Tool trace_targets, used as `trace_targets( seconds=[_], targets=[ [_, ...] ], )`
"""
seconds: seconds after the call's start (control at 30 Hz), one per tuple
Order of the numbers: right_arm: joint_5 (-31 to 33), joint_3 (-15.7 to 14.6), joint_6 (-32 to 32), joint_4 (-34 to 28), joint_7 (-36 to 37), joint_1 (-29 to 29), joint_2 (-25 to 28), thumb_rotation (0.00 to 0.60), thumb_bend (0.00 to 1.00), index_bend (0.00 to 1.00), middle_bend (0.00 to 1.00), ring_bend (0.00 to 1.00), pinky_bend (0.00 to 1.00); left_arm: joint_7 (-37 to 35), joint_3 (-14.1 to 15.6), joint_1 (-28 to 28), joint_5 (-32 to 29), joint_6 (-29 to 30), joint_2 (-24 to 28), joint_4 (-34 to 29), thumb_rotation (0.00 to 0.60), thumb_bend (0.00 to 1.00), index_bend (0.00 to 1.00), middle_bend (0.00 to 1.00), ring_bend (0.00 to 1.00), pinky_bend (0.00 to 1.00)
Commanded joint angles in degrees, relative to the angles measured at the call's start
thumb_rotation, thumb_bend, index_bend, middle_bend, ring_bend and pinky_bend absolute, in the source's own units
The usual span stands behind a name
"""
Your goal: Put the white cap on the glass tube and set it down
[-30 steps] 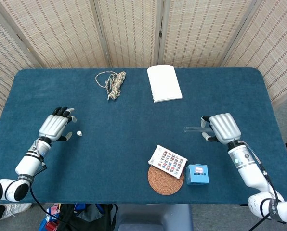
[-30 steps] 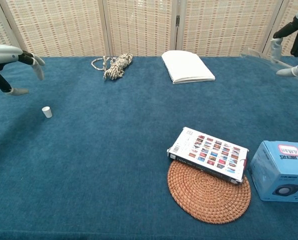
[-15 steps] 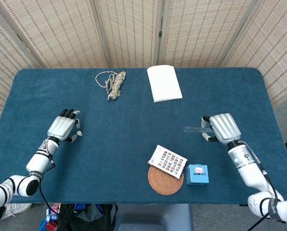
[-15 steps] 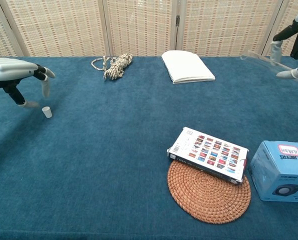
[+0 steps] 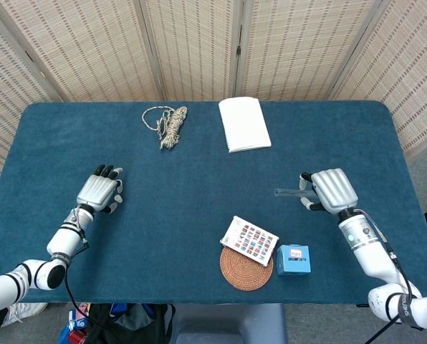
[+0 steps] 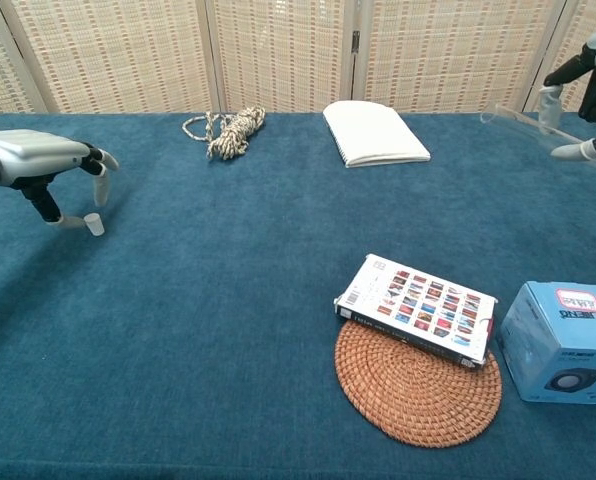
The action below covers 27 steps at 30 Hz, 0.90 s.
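Left hand (image 5: 102, 192), head view: it has advanced right across the table (image 5: 199, 165) over the last second and now reaches the cap, visible here. Right hand (image 5: 329, 190) holds the tube (image 5: 288, 192), unmoved. Chest view: the cap (image 6: 95, 224) stands on the cloth between thumb and fingers of the left hand (image 6: 48, 170), spread and not yet closed. Pinch looks imminent. Right hand (image 6: 586, 85) keeps the tube (image 6: 523, 120) aloft.
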Motion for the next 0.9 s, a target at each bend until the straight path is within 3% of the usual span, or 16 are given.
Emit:
trace_targets(
  seconds=[0.03,0.9],
  targets=[
    [-0.06,-0.03,-0.06,0.08,0.1,-0.01,-0.07,0.6,0.83,0.82,1.0,1.0,1.0,0.63,-0.07,-0.04,-0.71,-0.46,-0.32,0.22,0.6,0.3,0.4,0.0,0.0,0.0],
    [0.16,0.07,-0.47,0.28,-0.06,0.13,-0.21,0.6,0.83,0.82,1.0,1.0,1.0,-0.21,-1.43,0.14,-0.9,-2.0,-3.04,4.62,0.6,0.3,0.44,0.0,0.0,0.0]
  ],
)
